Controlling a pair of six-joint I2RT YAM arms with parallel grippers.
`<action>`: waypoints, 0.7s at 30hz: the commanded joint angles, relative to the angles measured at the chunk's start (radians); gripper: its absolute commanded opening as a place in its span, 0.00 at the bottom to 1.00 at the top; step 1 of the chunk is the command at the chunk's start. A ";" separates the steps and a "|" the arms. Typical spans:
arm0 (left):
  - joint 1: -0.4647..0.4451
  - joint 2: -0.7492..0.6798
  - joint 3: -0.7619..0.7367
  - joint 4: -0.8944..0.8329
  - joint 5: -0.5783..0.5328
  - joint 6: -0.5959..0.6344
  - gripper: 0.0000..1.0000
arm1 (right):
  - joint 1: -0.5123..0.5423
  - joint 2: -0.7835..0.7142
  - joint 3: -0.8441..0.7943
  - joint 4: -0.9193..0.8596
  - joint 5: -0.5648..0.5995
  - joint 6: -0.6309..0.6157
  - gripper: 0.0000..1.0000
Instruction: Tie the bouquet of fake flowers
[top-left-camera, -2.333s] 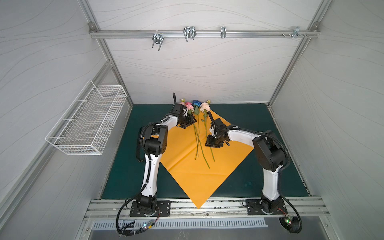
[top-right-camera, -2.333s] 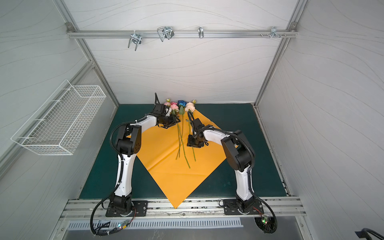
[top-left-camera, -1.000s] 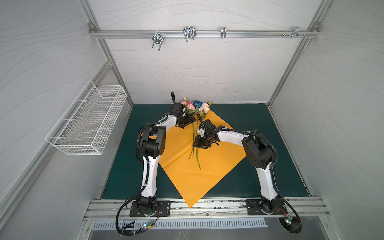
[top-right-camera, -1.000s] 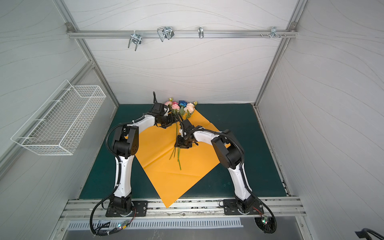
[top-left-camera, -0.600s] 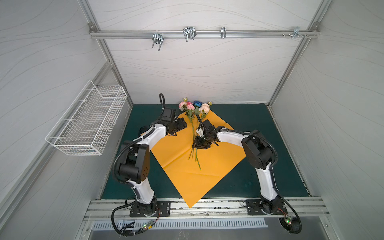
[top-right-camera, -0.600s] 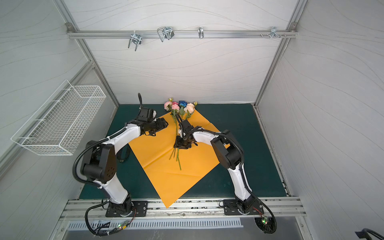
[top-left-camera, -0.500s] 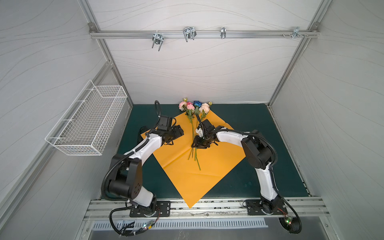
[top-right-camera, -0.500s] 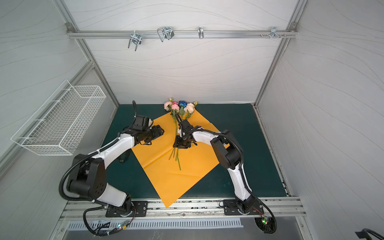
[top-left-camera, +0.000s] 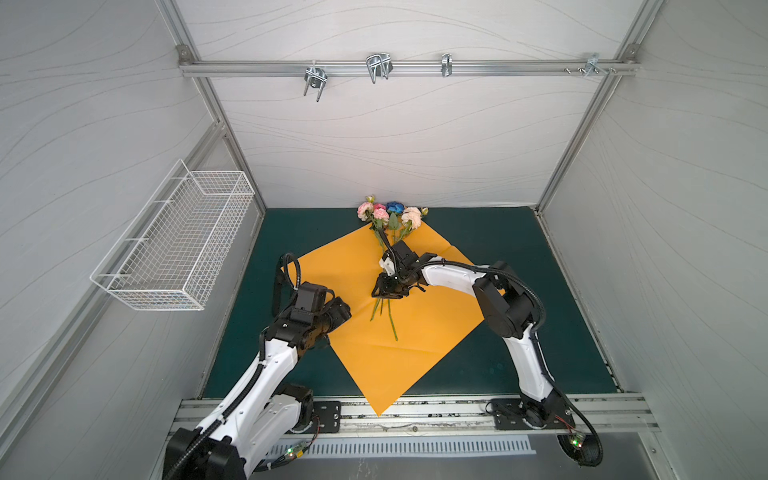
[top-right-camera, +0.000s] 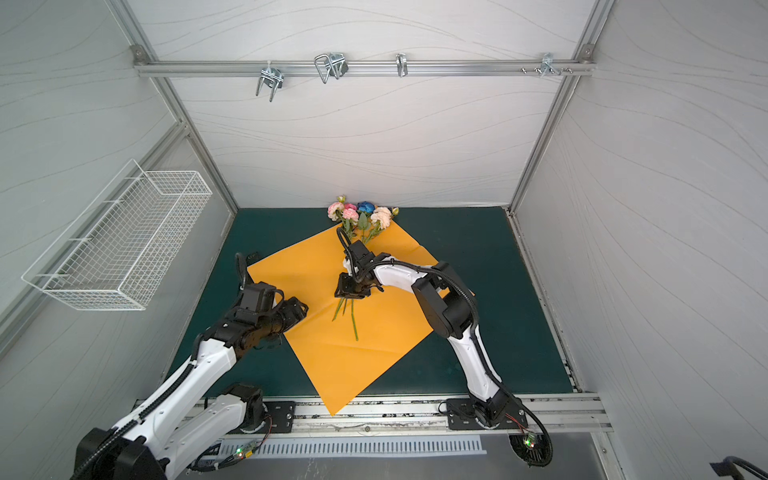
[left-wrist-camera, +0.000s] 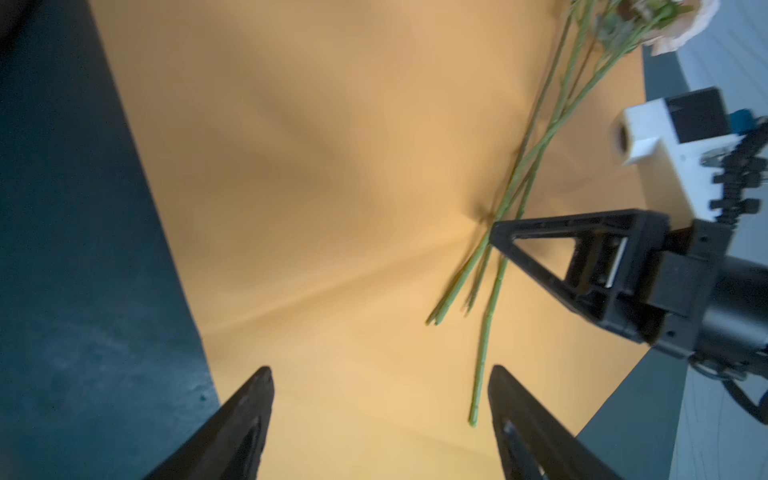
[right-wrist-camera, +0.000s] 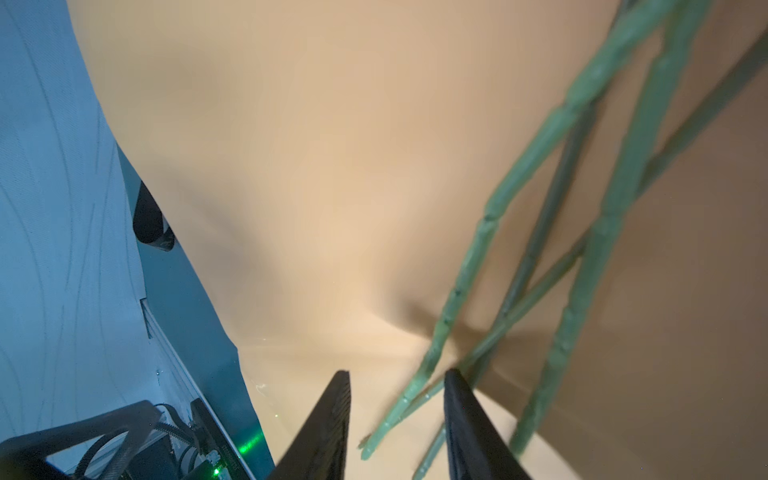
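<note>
Orange paper sheet (top-left-camera: 432, 332) laid as a diamond on the dark green mat (top-left-camera: 469, 370), a few creases in it. Bouquet of fake flowers (top-left-camera: 382, 214) lies on the sheet along the far-to-near diagonal. Its pink, peach and blue blossoms are at the far corner, spilling onto the mat close to the back wall. The stems (top-left-camera: 393, 324) run toward the near side and fan apart at the cut ends. Same layout in both top views. Right gripper (top-left-camera: 388, 296) is down on the stems about mid-length, tips at the paper, which puckers there in the left wrist view. Right wrist view: right gripper (right-wrist-camera: 397, 376) jaws part-way apart, two stems pass through the gap with slack around them, not pinched as far as I can see. Another stem runs outside the jaws. Left gripper (top-left-camera: 343, 311) sits over the sheet's left edge, well apart from the bouquet, pointing toward it. Left wrist view: left gripper (left-wrist-camera: 380, 370) jaws spread wide, nothing between them, only bare paper beyond. Its tips are clear above the sheet. White wire basket (top-left-camera: 178, 245) hangs on the left wall, well apart from both arms.
</note>
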 joint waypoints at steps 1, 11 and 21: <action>-0.005 -0.051 -0.008 -0.049 0.019 -0.040 0.82 | 0.008 -0.074 -0.052 -0.033 0.021 -0.004 0.41; -0.006 -0.061 -0.071 -0.070 0.065 -0.110 0.80 | 0.032 -0.244 -0.176 -0.069 0.034 -0.047 0.41; -0.009 -0.070 -0.152 -0.052 0.179 -0.173 0.79 | 0.349 -0.553 -0.502 -0.187 0.526 -0.287 0.47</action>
